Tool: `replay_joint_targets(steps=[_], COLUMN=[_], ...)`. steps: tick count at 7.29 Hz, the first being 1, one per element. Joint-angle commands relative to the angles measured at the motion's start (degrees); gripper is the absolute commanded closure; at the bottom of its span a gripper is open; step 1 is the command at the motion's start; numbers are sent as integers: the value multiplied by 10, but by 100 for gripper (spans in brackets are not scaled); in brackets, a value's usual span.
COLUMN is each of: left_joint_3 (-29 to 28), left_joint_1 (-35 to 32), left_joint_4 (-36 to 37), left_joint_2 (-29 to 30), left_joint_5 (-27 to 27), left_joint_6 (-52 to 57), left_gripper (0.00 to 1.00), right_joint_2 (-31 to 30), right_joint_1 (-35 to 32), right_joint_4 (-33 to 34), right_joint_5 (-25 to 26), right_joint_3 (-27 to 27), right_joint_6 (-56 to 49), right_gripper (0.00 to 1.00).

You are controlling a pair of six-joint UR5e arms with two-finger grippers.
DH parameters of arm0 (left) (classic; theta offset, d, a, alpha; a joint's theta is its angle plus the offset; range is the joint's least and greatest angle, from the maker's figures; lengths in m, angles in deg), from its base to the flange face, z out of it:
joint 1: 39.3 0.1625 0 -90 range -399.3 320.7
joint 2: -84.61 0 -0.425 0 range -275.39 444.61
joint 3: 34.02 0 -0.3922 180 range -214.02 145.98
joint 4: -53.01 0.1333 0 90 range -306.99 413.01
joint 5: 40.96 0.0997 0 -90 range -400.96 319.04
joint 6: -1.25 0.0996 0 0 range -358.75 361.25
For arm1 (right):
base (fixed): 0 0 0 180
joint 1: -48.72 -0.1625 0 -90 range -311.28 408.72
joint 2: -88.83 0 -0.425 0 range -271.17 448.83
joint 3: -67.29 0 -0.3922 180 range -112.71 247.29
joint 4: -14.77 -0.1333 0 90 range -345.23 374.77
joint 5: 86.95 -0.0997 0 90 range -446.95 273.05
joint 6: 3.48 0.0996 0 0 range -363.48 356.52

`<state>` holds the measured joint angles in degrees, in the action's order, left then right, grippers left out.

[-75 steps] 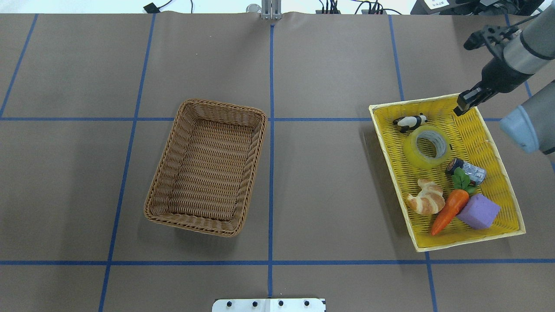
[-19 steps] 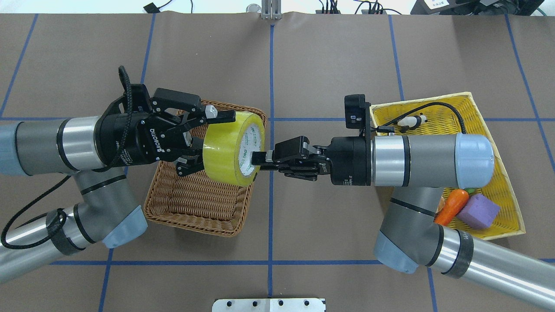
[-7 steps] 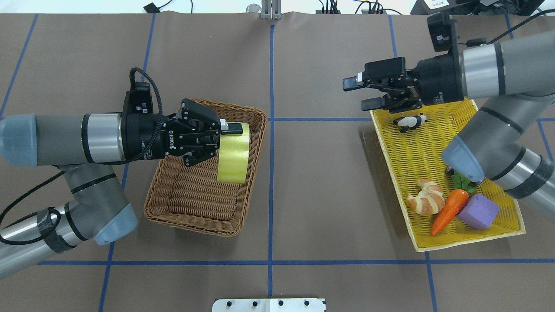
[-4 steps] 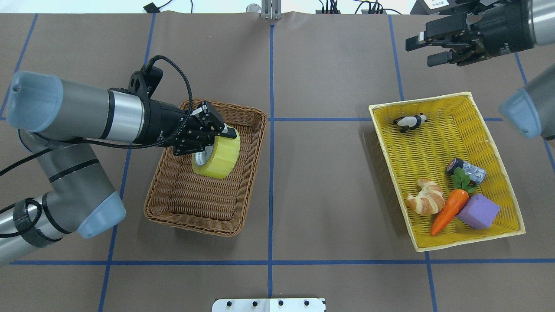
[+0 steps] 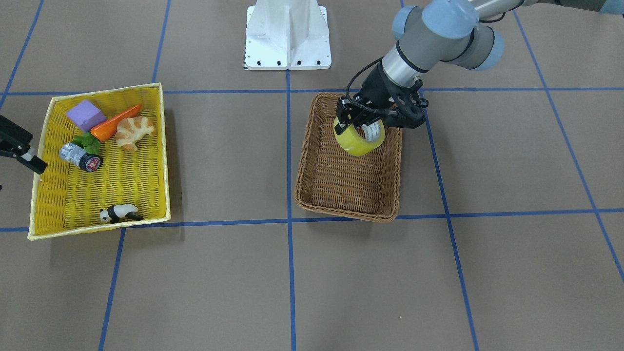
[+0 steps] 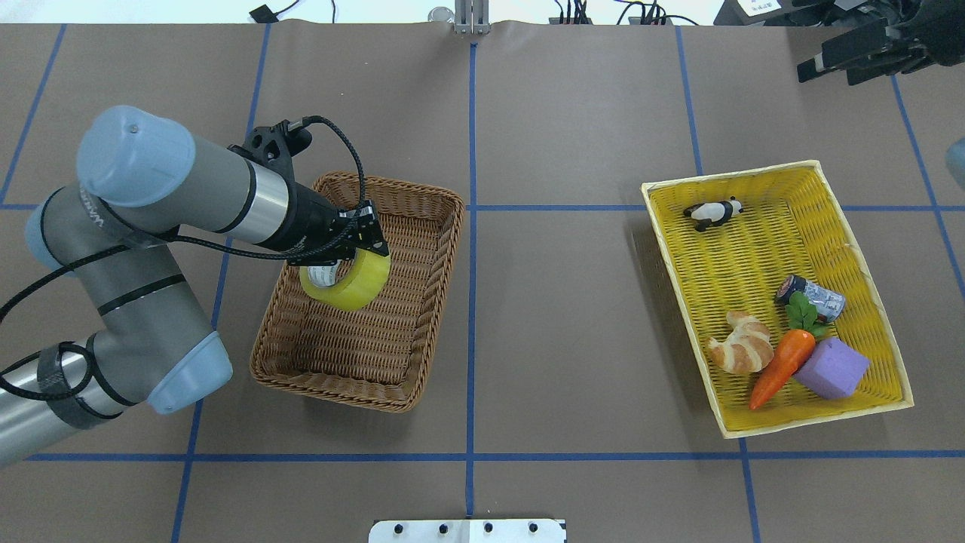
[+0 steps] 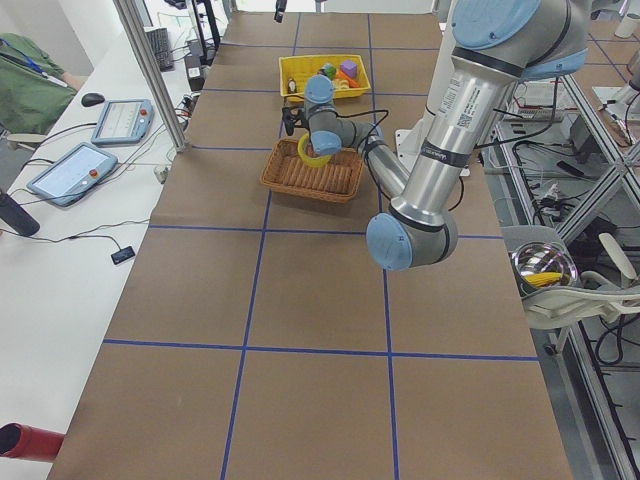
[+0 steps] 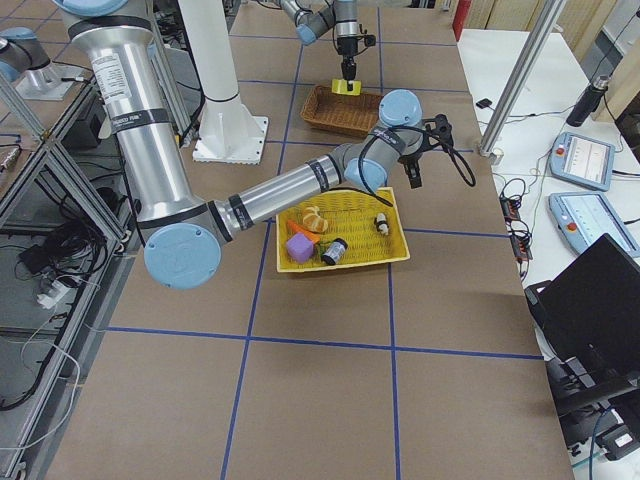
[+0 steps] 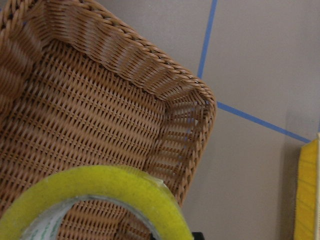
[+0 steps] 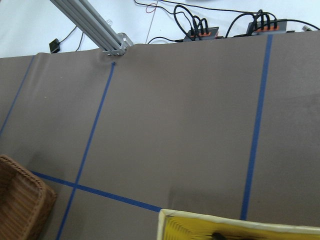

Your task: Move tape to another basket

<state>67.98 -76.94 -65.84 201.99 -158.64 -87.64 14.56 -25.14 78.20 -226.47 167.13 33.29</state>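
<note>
The tape [image 6: 348,283], a yellowish roll with a white printed core, hangs tilted in my left gripper [image 6: 348,255], which is shut on its rim. It is over the far left part of the brown wicker basket [image 6: 354,396], about at rim height. The front view shows the tape [image 5: 358,141] under the left gripper [image 5: 363,126], inside the basket [image 5: 341,213] outline. The left wrist view shows the tape [image 9: 125,187] above the basket floor [image 9: 90,125]. My right gripper [image 6: 818,62] is open and empty at the far right, beyond the yellow tray.
The yellow woven tray [image 6: 814,427] at the right holds a panda figure [image 6: 712,213], a silver cylinder [image 6: 814,296], a croissant [image 6: 742,345], a carrot [image 6: 780,366] and a purple block [image 6: 833,368]. A white mount plate [image 6: 467,530] sits at the near table edge.
My left gripper has turned downward and carried the tape lower and to the left inside the brown basket. My right gripper has pulled back farther to the far right.
</note>
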Motion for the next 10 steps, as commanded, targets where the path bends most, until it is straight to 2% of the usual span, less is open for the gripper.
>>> replay_joint_targets(steps=[1, 2, 4, 5, 6, 7, 8, 9, 10], left_joint_3=[-72, -101, -113, -111, -100, -79, -4, 50, 71], left_joint_1=[34, 36, 37, 36, 35, 33, 19, -4, -42], left_joint_4=[21, 22, 56, 60, 60, 58, 60, 62, 73], left_joint_2=[46, 55, 54, 52, 50, 41, -1, -60, -106], left_joint_5=[61, 68, 95, 97, 106, 111, 106, 106, 90], left_joint_6=[20, 23, 103, 104, 103, 108, 130, 172, 214], left_gripper=[100, 100, 100, 38, 2, 2, 2, 2, 2], right_joint_2=[-13, -26, -31, -31, -30, -23, -23, -24, -22], right_joint_1=[-10, -8, -4, -5, -12, -25, -40, -49, -46], right_joint_4=[76, 80, 109, 109, 115, 166, 186, 215, 279], right_joint_5=[34, 46, 46, 43, 34, 16, 4, 5, 27], right_joint_3=[0, 0, 1, 1, 3, 7, 4, 0, 5], right_joint_6=[-121, -144, -146, -146, -146, -147, -177, -223, -262], right_gripper=[0, 0, 0, 0, 0, 0, 0, 0, 0])
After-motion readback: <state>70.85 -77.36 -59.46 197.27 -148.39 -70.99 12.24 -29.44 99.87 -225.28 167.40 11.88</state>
